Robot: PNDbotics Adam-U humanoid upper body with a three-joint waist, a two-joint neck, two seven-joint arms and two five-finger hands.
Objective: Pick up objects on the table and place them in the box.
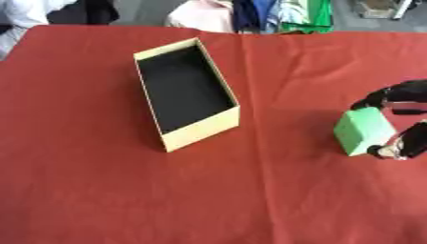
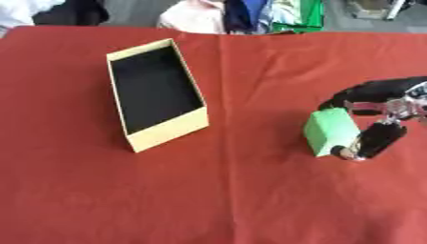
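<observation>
Right eye view is showing the green block (image 2: 331, 130) sitting on the red tablecloth (image 2: 250, 190), the right hand (image 2: 380, 114) curling fingers and thumb around it, well apart from the open box (image 2: 167, 132) lying empty.

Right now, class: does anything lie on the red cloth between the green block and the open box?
Nothing visible does. The right hand is curled round the green block, and only bare red tablecloth lies between it and the open box.
</observation>
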